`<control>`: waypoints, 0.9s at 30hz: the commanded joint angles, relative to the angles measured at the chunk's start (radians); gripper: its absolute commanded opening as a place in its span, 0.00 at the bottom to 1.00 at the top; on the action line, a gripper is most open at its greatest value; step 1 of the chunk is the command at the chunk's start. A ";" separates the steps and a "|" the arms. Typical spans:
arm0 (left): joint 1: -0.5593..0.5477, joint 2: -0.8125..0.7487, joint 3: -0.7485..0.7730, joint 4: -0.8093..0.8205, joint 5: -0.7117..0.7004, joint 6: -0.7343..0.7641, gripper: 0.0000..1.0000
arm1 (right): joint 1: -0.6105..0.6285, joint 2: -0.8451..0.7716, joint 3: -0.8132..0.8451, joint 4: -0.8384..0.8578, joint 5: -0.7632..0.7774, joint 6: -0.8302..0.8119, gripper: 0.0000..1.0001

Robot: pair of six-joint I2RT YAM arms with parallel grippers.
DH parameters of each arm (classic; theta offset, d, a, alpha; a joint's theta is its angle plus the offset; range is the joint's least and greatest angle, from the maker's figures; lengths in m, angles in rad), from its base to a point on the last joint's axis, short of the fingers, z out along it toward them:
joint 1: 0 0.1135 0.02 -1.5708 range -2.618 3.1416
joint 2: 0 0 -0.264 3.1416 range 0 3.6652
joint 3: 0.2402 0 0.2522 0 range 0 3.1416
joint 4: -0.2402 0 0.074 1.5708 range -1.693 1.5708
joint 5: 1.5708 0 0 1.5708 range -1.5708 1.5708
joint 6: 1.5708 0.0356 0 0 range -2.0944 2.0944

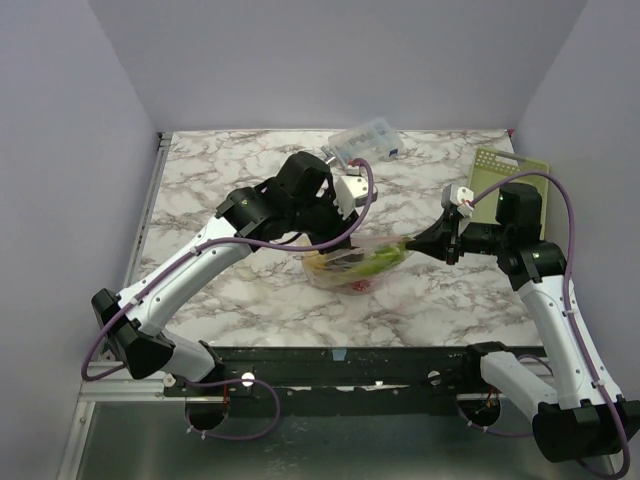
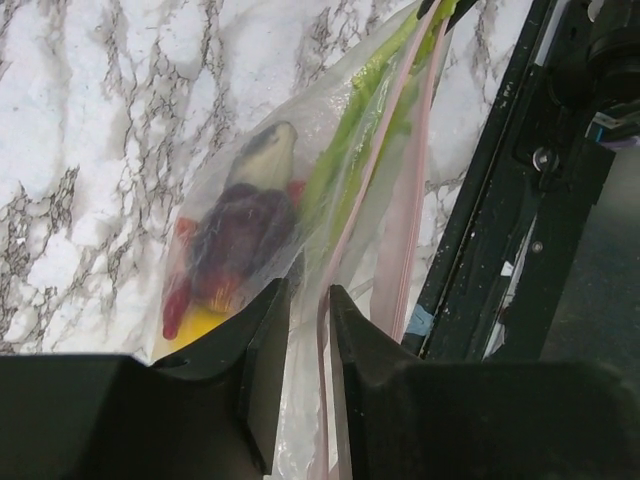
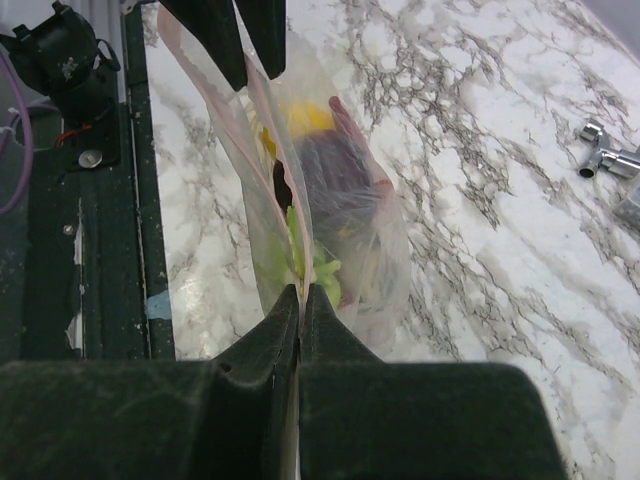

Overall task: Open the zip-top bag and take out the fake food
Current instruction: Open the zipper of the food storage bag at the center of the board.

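1. Zip-top bag (image 1: 372,262): clear plastic with a pink strip, stretched between the two claws over the near middle of the marble table (image 1: 220,170).
2. Fake food (image 1: 345,266): yellow, red, dark purple and green pieces, all inside the bag, bunched in its lower part.
3. Left gripper (image 2: 310,300): jaws slightly apart, straddling the bag's pink strip.
4. Right gripper (image 3: 301,300): jaws pressed together, pinching the bag's edge at its far right end.
5. Clear box (image 1: 365,140): at the table's back edge.
6. Pale green board (image 1: 500,168): back right, beside the right arm.
7. Metal fitting (image 3: 605,160): on the marble, well apart from the bag.
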 commanded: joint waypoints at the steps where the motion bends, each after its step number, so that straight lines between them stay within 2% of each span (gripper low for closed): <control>1: -0.006 -0.022 -0.013 0.026 0.068 0.010 0.21 | -0.005 -0.013 -0.013 -0.008 -0.010 -0.003 0.00; 6: -0.006 -0.035 -0.022 0.028 0.085 0.018 0.00 | -0.005 -0.014 -0.013 -0.008 -0.010 -0.002 0.00; 10: -0.004 -0.049 -0.031 0.045 0.056 -0.002 0.00 | -0.005 -0.015 -0.011 -0.006 -0.008 0.001 0.01; 14: 0.007 -0.098 -0.082 0.144 -0.025 -0.087 0.00 | -0.005 -0.016 -0.008 0.001 -0.001 0.011 0.05; 17: 0.023 -0.141 -0.119 0.217 -0.075 -0.150 0.00 | -0.005 -0.018 -0.009 0.011 0.007 0.024 0.13; 21: 0.054 -0.157 -0.111 0.237 -0.109 -0.206 0.00 | -0.004 -0.019 -0.009 0.021 0.007 0.042 0.27; 27: 0.078 -0.186 -0.119 0.277 -0.272 -0.300 0.00 | -0.009 -0.028 0.003 0.026 -0.002 0.070 0.41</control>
